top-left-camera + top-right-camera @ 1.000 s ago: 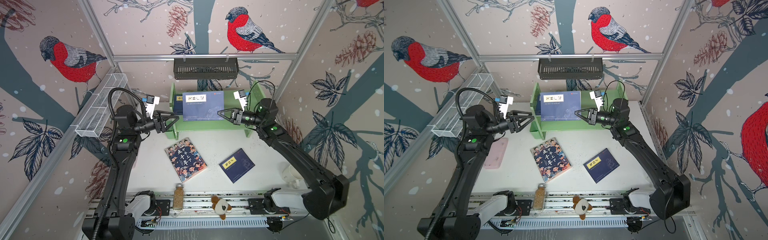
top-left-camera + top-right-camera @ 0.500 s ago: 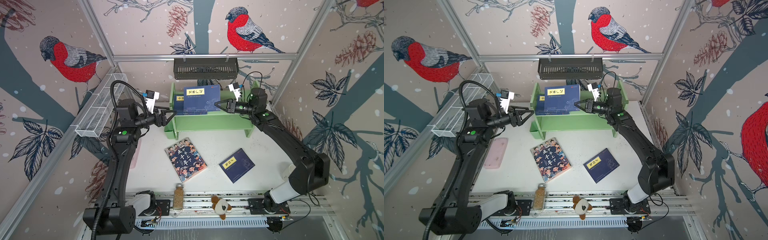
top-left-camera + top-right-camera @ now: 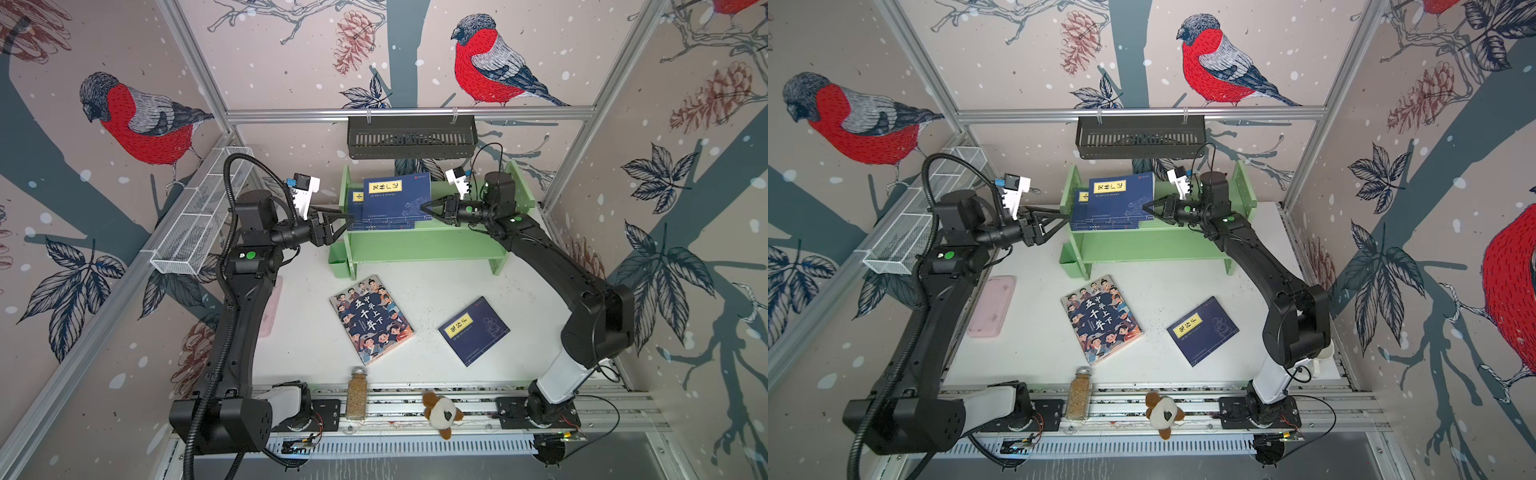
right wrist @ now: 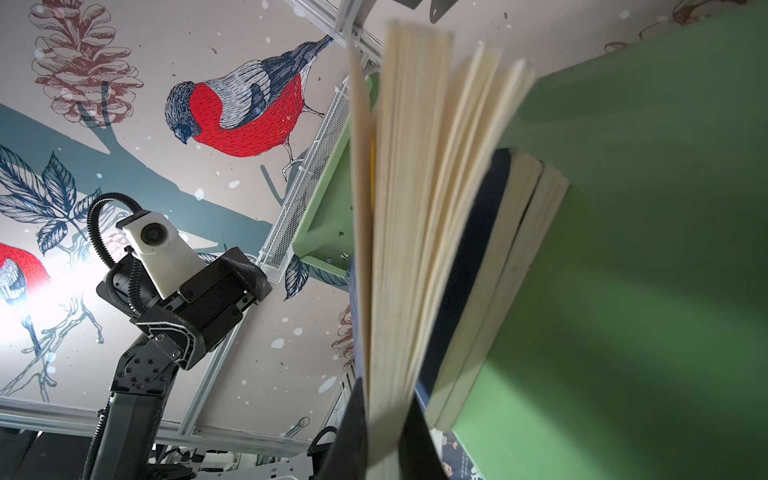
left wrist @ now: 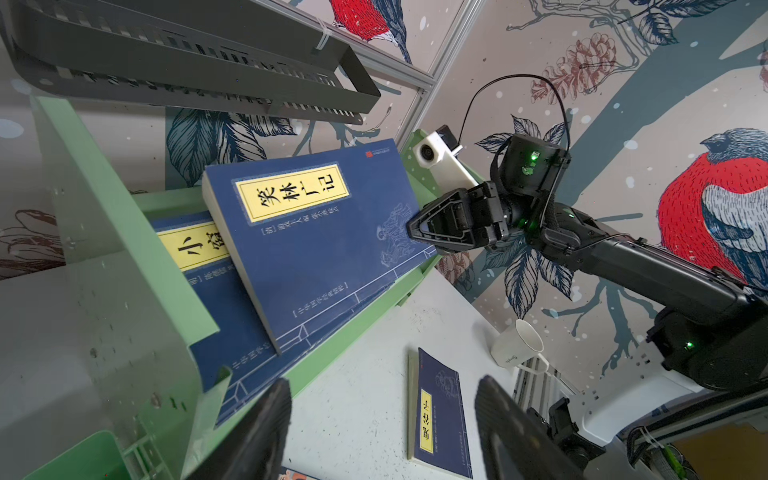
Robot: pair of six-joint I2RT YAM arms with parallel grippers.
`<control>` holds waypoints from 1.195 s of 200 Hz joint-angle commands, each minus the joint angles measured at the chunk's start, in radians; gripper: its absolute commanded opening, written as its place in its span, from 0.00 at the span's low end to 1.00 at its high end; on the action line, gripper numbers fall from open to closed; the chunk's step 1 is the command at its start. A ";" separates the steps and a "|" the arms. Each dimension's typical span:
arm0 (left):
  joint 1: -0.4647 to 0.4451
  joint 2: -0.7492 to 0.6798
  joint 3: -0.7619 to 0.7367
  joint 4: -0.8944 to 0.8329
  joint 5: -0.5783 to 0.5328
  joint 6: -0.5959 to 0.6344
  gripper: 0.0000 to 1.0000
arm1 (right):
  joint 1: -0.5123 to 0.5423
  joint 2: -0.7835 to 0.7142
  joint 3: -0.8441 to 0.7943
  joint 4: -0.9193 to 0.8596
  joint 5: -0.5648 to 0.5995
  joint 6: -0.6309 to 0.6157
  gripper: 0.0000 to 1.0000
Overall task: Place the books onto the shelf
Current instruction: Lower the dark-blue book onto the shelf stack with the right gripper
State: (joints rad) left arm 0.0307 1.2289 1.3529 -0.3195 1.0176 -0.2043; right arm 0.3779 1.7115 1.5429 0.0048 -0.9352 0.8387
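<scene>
The light green shelf stands at the back centre. My right gripper is shut on the right edge of a navy book and holds it tilted over other navy books on the top board. My left gripper is open and holds nothing, just outside the shelf's left side panel. On the table lie the cartoon book and another navy book.
A black slotted basket hangs above the shelf. A white wire mesh basket runs along the left wall. A pink case lies left, a white mug right, a spice jar and plush toy on the front rail.
My right gripper has carried the navy book back and down over the top board. My left gripper has moved toward the shelf's left end, still open.
</scene>
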 commanded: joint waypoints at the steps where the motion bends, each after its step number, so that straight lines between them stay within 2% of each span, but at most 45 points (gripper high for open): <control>1: 0.001 -0.012 -0.005 0.029 0.033 0.004 0.70 | 0.004 0.013 0.016 0.058 -0.019 0.028 0.00; 72: 0.001 -0.017 -0.028 0.040 0.038 0.002 0.72 | 0.016 0.034 0.036 0.031 -0.030 0.055 0.03; 147: 0.001 -0.021 -0.036 0.049 0.051 -0.005 0.72 | 0.020 0.038 0.084 -0.151 0.072 -0.058 0.38; 239: 0.001 -0.020 -0.041 0.043 0.042 0.003 0.72 | 0.009 0.020 0.138 -0.338 0.226 -0.204 0.49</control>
State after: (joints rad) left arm 0.0307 1.2095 1.3094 -0.2974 1.0462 -0.2100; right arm 0.3935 1.7485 1.6695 -0.2905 -0.7746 0.7002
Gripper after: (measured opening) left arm 0.719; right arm 0.488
